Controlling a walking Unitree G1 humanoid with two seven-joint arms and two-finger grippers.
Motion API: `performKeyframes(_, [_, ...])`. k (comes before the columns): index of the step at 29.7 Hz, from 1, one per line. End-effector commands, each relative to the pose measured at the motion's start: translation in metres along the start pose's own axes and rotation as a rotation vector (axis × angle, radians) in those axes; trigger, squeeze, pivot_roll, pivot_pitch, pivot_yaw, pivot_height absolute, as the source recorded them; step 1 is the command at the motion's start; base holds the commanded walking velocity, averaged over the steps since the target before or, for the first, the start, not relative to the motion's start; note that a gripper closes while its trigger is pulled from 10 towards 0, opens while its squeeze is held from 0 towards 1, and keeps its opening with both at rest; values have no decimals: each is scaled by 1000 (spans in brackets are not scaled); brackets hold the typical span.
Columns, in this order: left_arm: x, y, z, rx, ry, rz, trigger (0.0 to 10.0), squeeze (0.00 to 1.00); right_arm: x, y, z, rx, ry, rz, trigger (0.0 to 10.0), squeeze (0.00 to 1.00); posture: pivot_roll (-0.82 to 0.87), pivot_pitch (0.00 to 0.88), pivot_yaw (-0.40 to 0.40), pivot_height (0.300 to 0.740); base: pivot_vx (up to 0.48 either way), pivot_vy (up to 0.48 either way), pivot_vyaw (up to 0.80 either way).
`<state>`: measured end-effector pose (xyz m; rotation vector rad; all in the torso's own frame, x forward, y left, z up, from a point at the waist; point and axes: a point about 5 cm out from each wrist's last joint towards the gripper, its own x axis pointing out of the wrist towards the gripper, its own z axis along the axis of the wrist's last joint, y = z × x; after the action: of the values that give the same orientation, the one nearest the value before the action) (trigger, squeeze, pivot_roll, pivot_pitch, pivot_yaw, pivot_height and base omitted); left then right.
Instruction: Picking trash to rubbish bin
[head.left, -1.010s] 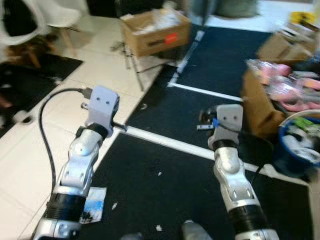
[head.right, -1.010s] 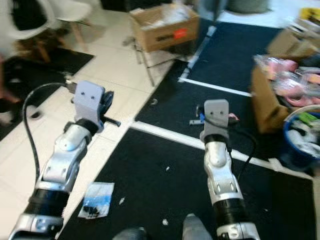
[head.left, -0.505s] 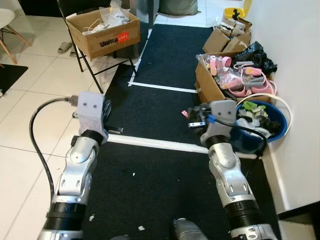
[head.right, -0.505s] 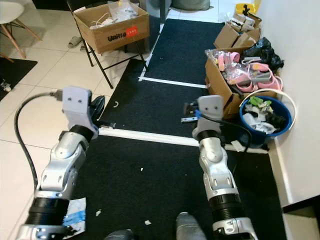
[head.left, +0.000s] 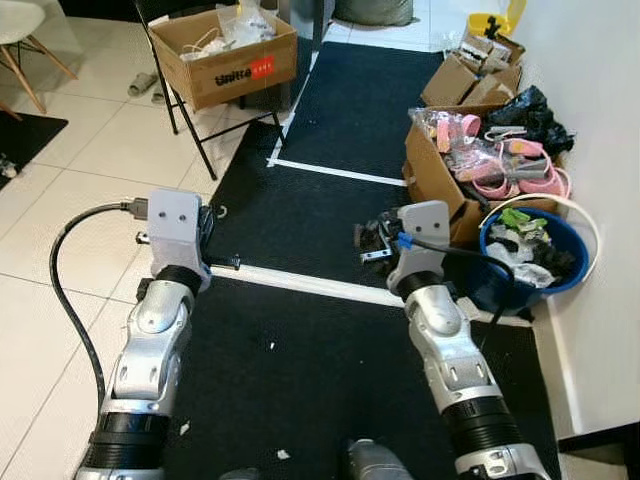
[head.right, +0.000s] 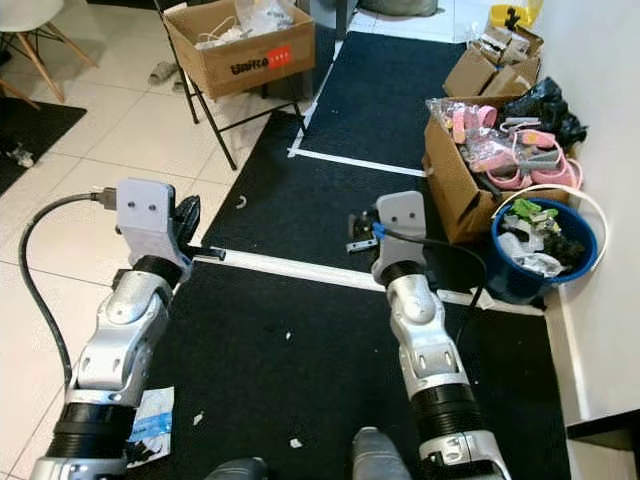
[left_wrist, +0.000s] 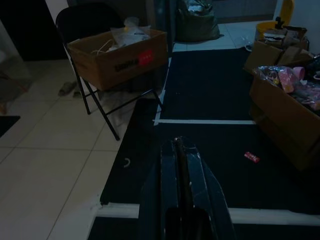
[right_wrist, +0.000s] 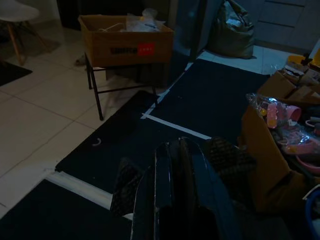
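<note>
A blue rubbish bin (head.left: 535, 262) full of scraps stands against the right wall. My right gripper (head.left: 372, 240) is held out low over the black carpet (head.left: 310, 370), left of the bin. In the right wrist view its fingers (right_wrist: 172, 170) are shut on a dark crumpled piece of trash (right_wrist: 226, 156) that bulges out on both sides. My left gripper (left_wrist: 179, 144) is shut with nothing in it and hovers near the white tape line (head.left: 300, 283). A blue-and-white wrapper (head.right: 150, 425) lies on the carpet by my left arm. A small red scrap (left_wrist: 251, 157) lies on the carpet ahead.
A cardboard box (head.left: 225, 55) sits on a black folding chair at the far left. Open boxes of pink items (head.left: 470, 165) stand just behind the bin. The white wall (head.left: 600, 120) closes the right side. Small white scraps dot the carpet.
The whole picture swung right and sharpened, bringing the wall and bin into full view. Both arms keep the same outstretched pose, and the right gripper still holds its dark trash.
</note>
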<state>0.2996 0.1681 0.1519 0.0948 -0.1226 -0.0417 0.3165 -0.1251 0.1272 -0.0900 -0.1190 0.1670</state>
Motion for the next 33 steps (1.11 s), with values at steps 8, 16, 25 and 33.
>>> performKeyframes(8, [-4, -3, -4, 28, 17, -16, 10000, 0, -5, -3, -8, 5, 34, -10, 10000, 0, 54, 101, 21, 740, 308, 0, 0])
performKeyframes(16, [-2, -5, -3, 28, 14, -29, 10000, 0, -7, -3, -9, 3, 40, -25, 10000, 0, 54, 95, 17, 740, 304, 0, 0])
performKeyframes(25, [-2, -6, -1, 21, 8, -24, 10000, 0, -7, -9, -17, 4, 76, -68, 10000, 0, 62, 75, 25, 740, 291, 0, -141])
performKeyframes(33, [-1, -9, 0, 29, 4, -41, 10000, 0, -10, -13, -24, -2, 107, -98, 10000, 0, 77, 67, 22, 740, 286, 0, -792])
